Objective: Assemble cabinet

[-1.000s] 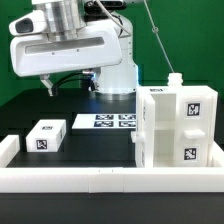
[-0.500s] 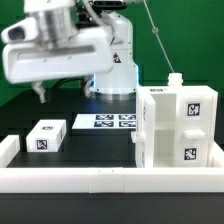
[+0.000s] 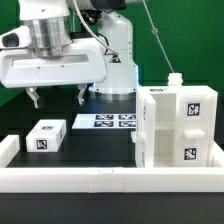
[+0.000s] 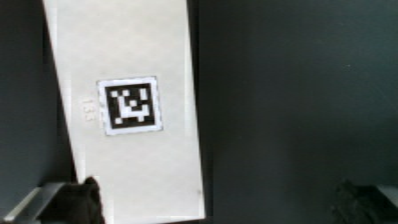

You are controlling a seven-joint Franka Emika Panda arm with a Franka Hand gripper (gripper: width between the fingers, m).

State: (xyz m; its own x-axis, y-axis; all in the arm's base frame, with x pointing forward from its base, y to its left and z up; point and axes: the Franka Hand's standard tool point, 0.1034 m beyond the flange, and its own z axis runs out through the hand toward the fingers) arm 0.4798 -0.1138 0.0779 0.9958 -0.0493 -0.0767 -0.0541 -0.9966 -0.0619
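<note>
Since a second ago the arm has swung toward the exterior view's left and come lower, and its wrist now points straight down. Nearest runs the long low rail [image 3: 100, 180]. Just behind it, on the exterior view's left, lies a small drawer block [image 3: 46, 136], tag up. On the right stands the cabinet [image 3: 175, 125], its tags facing the camera. The gripper [image 3: 58, 97] hangs above the block, apart from it, its fingers [image 3: 35, 98] spread wide and holding nothing. In the wrist view the block lies nearer one fingertip than the other. Farther back lies the marker board [image 3: 108, 122].
</note>
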